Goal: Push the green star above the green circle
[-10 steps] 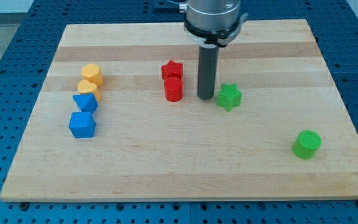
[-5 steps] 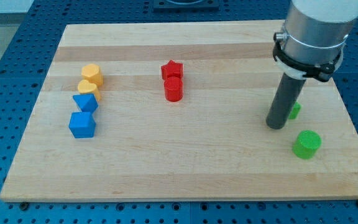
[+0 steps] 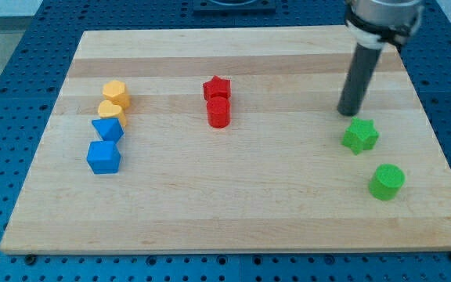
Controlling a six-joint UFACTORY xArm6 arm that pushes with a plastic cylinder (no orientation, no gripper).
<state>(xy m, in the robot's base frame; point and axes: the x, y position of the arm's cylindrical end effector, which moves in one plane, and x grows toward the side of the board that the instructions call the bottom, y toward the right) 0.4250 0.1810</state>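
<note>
The green star (image 3: 360, 135) lies on the wooden board (image 3: 233, 204) at the view's right, above and slightly left of the green circle (image 3: 386, 181), with a small gap between them. My tip (image 3: 348, 113) stands just above the star, a little to its left, not touching it. The dark rod rises toward the view's top right.
A red star (image 3: 217, 87) sits against a red cylinder (image 3: 219, 113) near the middle. At the view's left, two yellow blocks (image 3: 115, 95) stack above a blue block (image 3: 107, 128) and a blue cube (image 3: 103, 157).
The green star has been pushed right and down, close to the green circle. My tip then drew back level over the board, off the star.
</note>
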